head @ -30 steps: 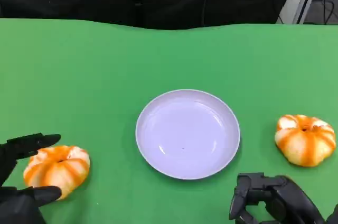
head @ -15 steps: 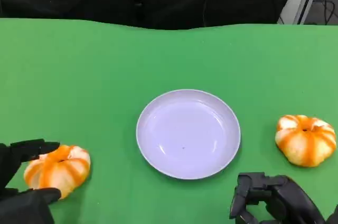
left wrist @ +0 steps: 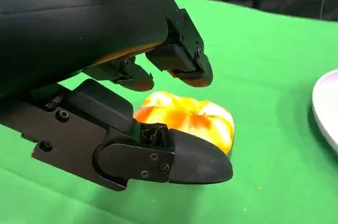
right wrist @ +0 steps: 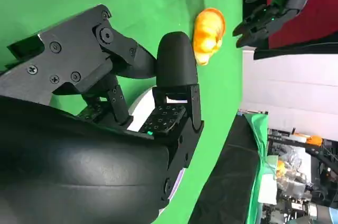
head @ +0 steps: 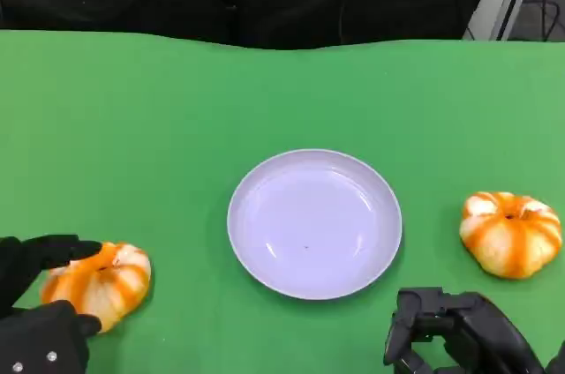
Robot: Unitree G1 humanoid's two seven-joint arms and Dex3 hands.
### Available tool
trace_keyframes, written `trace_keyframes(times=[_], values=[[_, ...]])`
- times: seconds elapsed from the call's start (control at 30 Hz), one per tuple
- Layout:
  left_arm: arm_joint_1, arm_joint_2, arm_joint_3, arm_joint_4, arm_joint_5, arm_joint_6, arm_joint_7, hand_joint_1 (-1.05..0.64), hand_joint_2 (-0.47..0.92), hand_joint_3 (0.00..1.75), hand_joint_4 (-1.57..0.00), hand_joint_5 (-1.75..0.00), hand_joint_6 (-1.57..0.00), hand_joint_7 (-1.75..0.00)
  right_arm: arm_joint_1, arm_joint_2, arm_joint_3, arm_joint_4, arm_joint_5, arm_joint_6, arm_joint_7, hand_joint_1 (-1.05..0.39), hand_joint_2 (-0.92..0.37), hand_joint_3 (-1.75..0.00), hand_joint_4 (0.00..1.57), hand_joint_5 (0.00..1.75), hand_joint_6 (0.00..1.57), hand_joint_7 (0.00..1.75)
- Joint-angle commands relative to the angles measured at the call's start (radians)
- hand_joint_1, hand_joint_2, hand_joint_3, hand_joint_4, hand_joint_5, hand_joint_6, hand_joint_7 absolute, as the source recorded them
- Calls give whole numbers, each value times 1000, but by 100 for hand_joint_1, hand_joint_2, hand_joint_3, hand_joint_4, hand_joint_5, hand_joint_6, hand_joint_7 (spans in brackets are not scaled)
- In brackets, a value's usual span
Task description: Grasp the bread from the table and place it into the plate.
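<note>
Head view, left to right. At lower left, left hand (head: 40, 303) open around the near-left bread (head: 99, 281): one finger lying over the bun's far top edge, thumb over by its near side, not gripping it. Bun resting on the green table (head: 159, 127), well left of the plate, not lifted as far as can be told. Round and ribbed like a small pumpkin, orange stripes on pale dough, dimpled crown facing up; slightly wider than deep, long axis running roughly left-right across the table.

Left wrist view: same bread (left wrist: 187, 119) sitting between the upper fingers (left wrist: 182, 57) and the thumb below, green cloth beneath it, plate rim (left wrist: 325, 108) at the frame edge.

At centre, pale lavender plate (head: 314, 222), round, shallow, flat on the table.

Further right, second bread (head: 510, 233) lying on the cloth well apart from the plate's rim, crown up, long axis also about left-right.

At lower right, right hand (head: 455, 332) low over the table's near edge, fingers curled in, holding nothing, apart from the second bread.
</note>
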Motion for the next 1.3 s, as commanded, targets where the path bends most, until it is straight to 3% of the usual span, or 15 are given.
trace_keyframes(times=[0.03,0.67,0.9,1.3], values=[[-57,37,-39,80,-1,-12,-19,-105,92,32,-54,0,-57,0,7,-8,-8,-11,-1,-6,-7,-11,-59,-102,81,158,84,130],[-100,56,-87,148,-7,-29,-1,-105,92,30,-54,0,-56,0,10,-10,-3,-15,-13,-17,-23,-11,-59,-103,81,159,83,131],[-214,55,-164,339,6,-92,-6,-105,92,30,-56,-1,-56,0,20,-5,3,-45,-19,14,-36,-11,-57,-104,82,158,84,131],[-280,58,-213,467,5,-126,24,-104,92,26,-58,-1,-58,-1,21,-3,4,-53,-19,18,-39,-11,-56,-107,82,158,85,130]])
